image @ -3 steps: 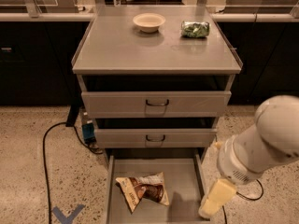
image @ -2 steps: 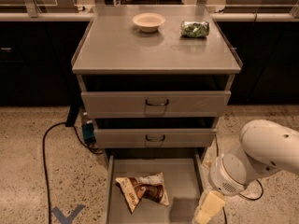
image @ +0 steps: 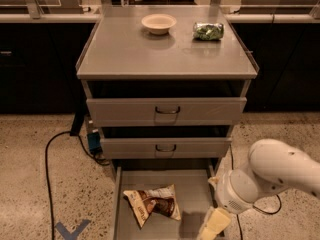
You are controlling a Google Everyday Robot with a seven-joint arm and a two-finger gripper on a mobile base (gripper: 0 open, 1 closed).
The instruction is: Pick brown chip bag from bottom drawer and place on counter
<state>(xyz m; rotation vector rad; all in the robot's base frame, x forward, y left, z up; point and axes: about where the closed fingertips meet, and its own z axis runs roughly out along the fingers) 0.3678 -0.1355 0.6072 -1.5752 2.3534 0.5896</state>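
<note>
Camera view, nearest edge first: the pincer (image: 213,227) hangs low at the bottom of the frame, over the right-hand side of the bottom drawer (image: 195,191), a pale yellowish piece partly cut off by the picture's lower edge. It is wide open. It holds nothing that can be seen. Its round white wrist joint (image: 239,193) sits just above it, and the thick white arm (image: 282,171) runs off to the right, over the speckled floor (image: 30,194).

The bottom drawer is pulled out. On its flat grey floor, left of the pincer and apart from it, lies the brown chip bag (image: 152,205), crumpled and lying flat. A blue mark (image: 70,230) is on the floor left of the drawer, and a dark cable (image: 47,169) loops toward the cabinet's left foot.

Above the drawer come the middle drawer front (image: 200,148) and the upper drawer front (image: 205,111), each with a dark wire handle.

Farther back, the table (image: 130,51) carries a pale bowl (image: 158,23) near its rear middle and a green and silver can lying on its side to the bowl's right, the two apart. Behind runs a pale-topped bench (image: 45,18) with black fronts.
</note>
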